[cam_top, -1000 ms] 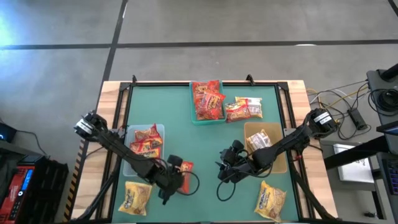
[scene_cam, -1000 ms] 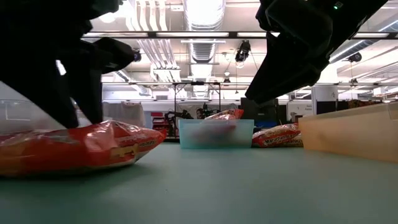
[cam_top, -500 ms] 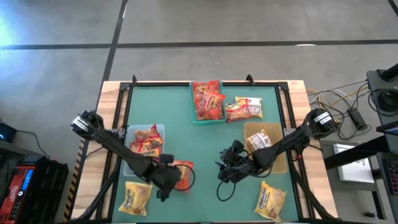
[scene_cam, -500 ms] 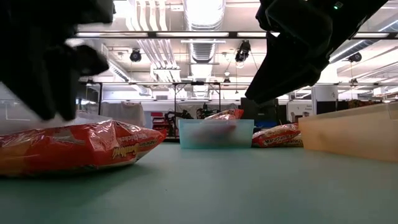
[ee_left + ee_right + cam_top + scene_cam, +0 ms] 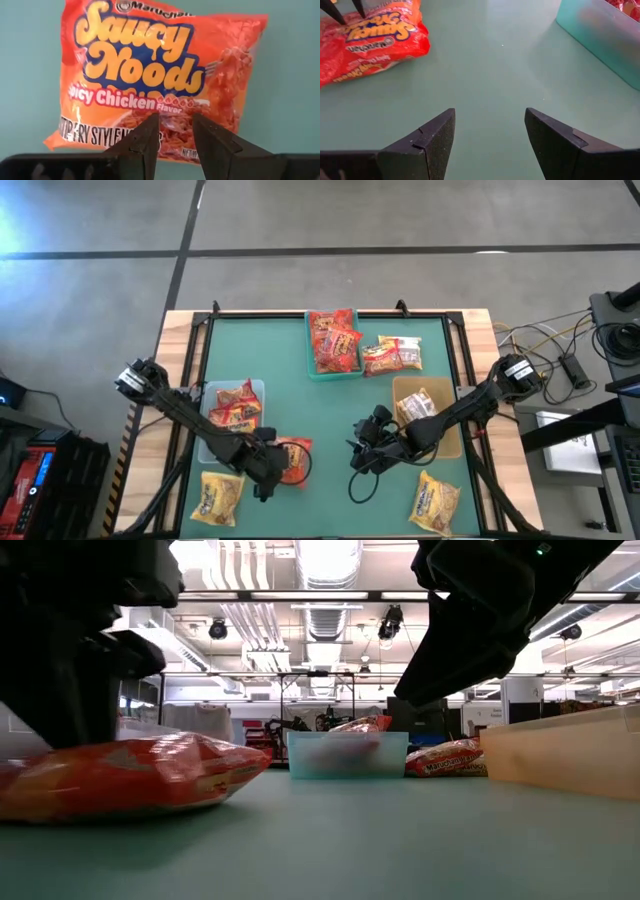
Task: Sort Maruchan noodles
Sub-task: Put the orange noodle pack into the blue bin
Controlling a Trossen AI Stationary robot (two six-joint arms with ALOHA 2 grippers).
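Green matting covers the table (image 5: 330,410) seen from above, where the left gripper (image 5: 268,470), over the orange-red packet (image 5: 294,459), has moved a little nearer the clear bin (image 5: 258,390), likely the packet's destination; the right gripper (image 5: 362,452) waits mid-table. Level with the tabletop, the packet (image 5: 130,775) lies puffed and crinkly on the mat. Left wrist: narrowly parted fingers (image 5: 145,142) hang over its lower part, lettering "Saucy Noods". Right wrist: fingers (image 5: 427,142) spread, empty.
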